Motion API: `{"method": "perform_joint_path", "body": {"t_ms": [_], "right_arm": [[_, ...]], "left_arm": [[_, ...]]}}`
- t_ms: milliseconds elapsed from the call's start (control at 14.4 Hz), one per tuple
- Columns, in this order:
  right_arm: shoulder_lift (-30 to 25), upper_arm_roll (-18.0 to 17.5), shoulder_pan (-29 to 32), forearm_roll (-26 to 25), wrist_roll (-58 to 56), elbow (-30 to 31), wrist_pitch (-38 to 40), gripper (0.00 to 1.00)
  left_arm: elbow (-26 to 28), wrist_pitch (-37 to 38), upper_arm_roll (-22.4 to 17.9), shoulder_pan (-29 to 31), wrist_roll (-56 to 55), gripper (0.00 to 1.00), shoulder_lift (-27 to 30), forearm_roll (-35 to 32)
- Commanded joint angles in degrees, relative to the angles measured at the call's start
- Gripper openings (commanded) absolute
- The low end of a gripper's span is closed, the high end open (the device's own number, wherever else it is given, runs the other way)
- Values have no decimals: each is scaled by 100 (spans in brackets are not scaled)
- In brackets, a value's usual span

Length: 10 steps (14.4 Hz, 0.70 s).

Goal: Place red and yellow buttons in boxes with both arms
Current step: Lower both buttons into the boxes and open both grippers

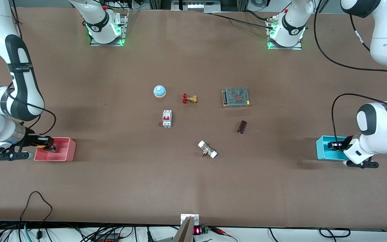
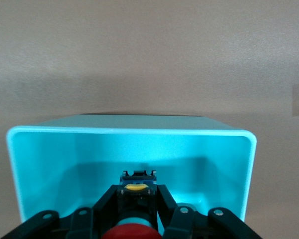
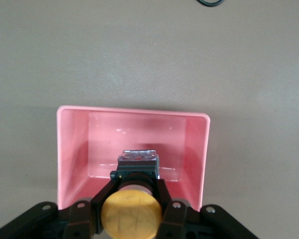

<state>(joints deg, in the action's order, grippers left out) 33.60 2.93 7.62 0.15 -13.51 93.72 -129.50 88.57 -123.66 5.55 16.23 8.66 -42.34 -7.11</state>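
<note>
My right gripper (image 1: 49, 145) is shut on the yellow button (image 3: 131, 214) and holds it over the pink box (image 1: 64, 151) at the right arm's end of the table. The button's black body (image 3: 138, 163) hangs inside the pink box (image 3: 72, 149). My left gripper (image 1: 332, 145) is shut on the red button (image 2: 130, 233) and holds it over the cyan box (image 1: 323, 149) at the left arm's end. In the left wrist view the red cap and its black body sit between the fingers, inside the cyan box (image 2: 40, 164).
Mid-table lie a blue dome with a white lower part, a brass valve with red handle (image 1: 189, 98), a white breaker (image 1: 167, 118), a metal mesh unit (image 1: 236, 97), a dark cylinder (image 1: 242, 126) and a white-ended fitting (image 1: 207, 150).
</note>
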Motion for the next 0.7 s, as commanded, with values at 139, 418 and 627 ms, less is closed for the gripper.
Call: {"method": "perform_joint_path", "body": {"t_ms": [139, 418, 627], "right_arm": [[138, -3, -6, 152, -135, -126, -49, 24], [278, -3, -41, 152, -100, -126, -277, 24], [419, -3, -50, 161, -126, -126, -610, 24]], "left_arm": [[-24, -18, 78, 74, 119, 44, -20, 140], [-24, -18, 78, 74, 119, 83, -12, 140], [-33, 26, 78, 82, 119, 84, 23, 131]]}}
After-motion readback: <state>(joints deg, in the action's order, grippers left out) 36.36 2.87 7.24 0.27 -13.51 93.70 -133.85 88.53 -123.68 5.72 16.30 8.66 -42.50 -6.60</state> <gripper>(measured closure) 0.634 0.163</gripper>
